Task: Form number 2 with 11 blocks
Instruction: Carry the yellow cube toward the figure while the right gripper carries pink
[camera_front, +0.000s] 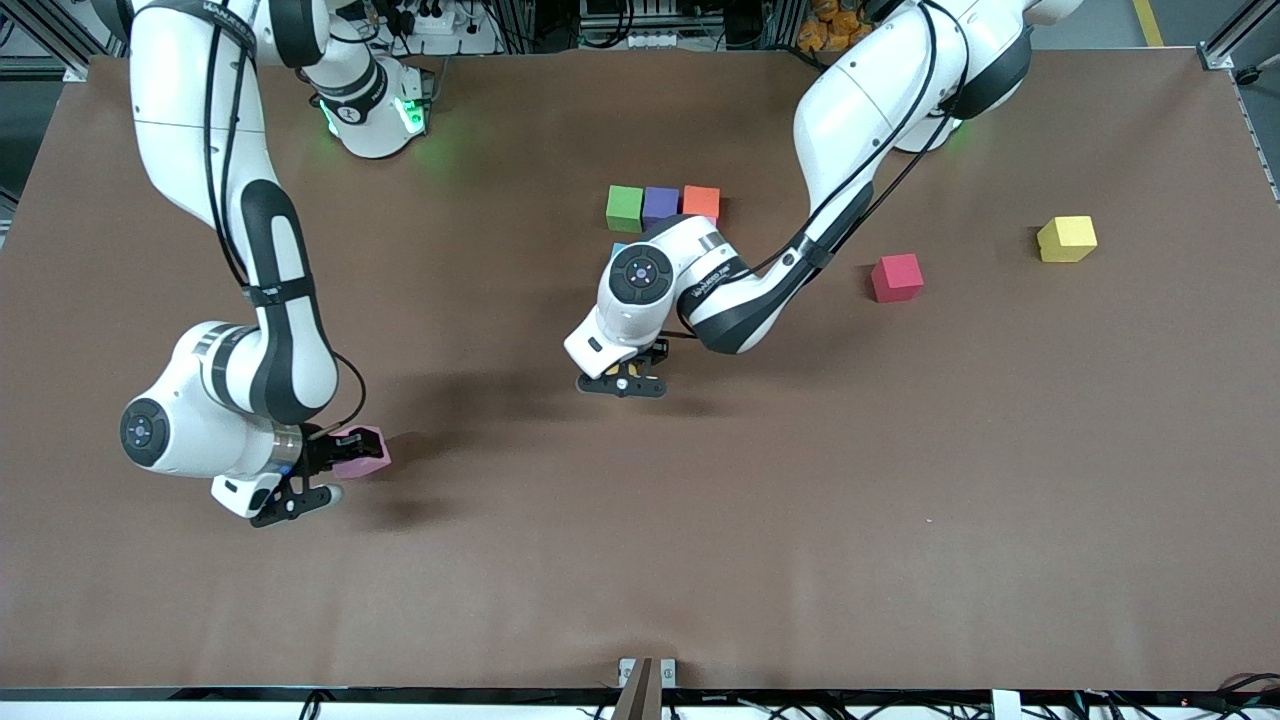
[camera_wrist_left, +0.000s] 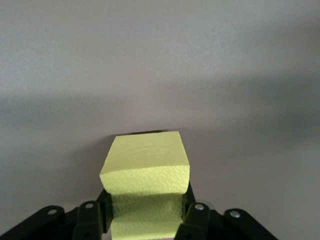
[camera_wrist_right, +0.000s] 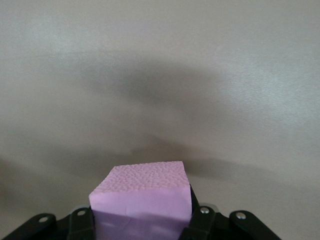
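Green (camera_front: 624, 208), purple (camera_front: 660, 205), orange (camera_front: 701, 202) blocks touch in a row.

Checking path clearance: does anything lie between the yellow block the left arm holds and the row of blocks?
Yes: the left arm's own wrist sits over that stretch, hiding it. The held yellow block is nearer the camera than the green block row.

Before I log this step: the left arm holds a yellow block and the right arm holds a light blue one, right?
Not quite. The left gripper does clamp a yellow block, but the right gripper is shut on a pink block, not a light blue one. The right wrist view shows the pink cube between the jaws.
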